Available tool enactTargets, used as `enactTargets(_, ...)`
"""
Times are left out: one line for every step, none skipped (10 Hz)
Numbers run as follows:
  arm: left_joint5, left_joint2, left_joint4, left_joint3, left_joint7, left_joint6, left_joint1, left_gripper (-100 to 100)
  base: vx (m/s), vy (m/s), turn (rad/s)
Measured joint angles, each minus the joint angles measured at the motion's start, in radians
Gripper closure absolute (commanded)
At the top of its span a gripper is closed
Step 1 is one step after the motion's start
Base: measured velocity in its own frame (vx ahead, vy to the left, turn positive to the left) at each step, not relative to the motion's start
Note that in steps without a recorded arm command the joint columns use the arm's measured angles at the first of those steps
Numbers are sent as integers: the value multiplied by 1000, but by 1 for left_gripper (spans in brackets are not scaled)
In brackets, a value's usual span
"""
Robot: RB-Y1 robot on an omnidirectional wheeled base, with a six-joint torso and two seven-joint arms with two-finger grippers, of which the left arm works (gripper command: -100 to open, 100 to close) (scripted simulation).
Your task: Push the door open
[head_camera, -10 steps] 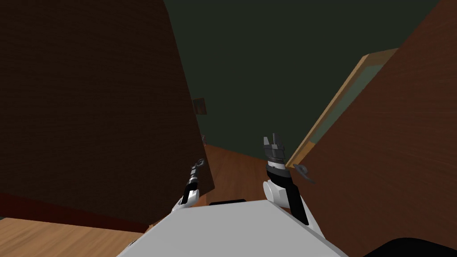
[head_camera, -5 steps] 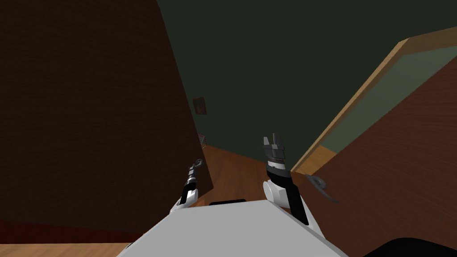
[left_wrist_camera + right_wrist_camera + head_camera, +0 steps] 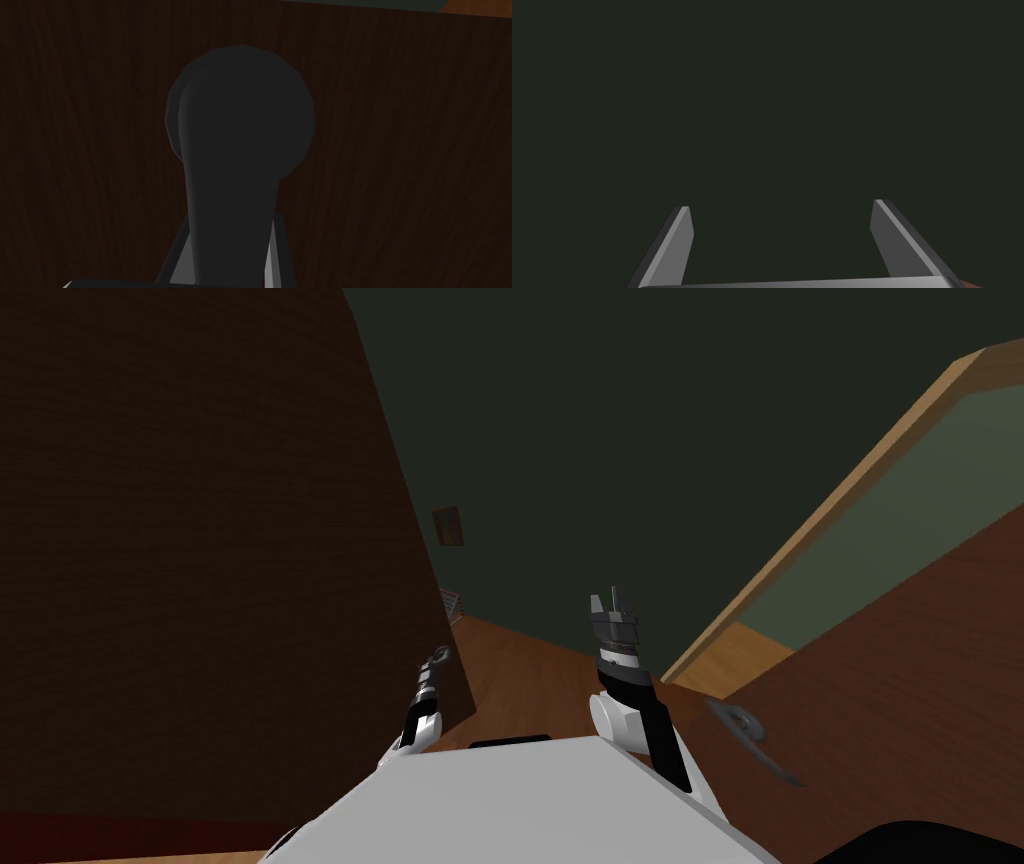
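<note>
Door: dark panel at 10 o'clock, its free edge running toward 12.
Left gripper: nearer arm, clamped on the handle; the push likely heads toward 11 o'clock.
Right gripper: wide, idle, at 1 o'clock.

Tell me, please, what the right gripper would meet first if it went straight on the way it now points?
Most likely the dark green wall ahead. Between the open right gripper and that wall the way looks free, though how far off the wall lies is unclear.
</note>
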Motion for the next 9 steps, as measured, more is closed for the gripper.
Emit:
enactTargets(6,-1,-11,10,-5,2,11,100,209,-70,74)
enactTargets(12,-5,-52,20,-14,19,34,100,149,-39,56)
enactTargets(17,3,-29,27,-15,11,19,100,184,-22,37)
enactTargets(24,7,-21,38,-17,6,17,100,235,-51,57)
enactTargets(30,13,-5,48,-18,0,11,100,223,-52,62)
enactTargets(36,19,3,58,-18,-7,11,100,217,-38,63)
enactTargets(43,17,-32,70,-26,8,30,100,195,-45,70)
enactTargets(49,25,-7,79,-26,-2,17,100,80,-12,46)
enactTargets(51,30,-3,83,-25,-8,15,100,122,27,35)
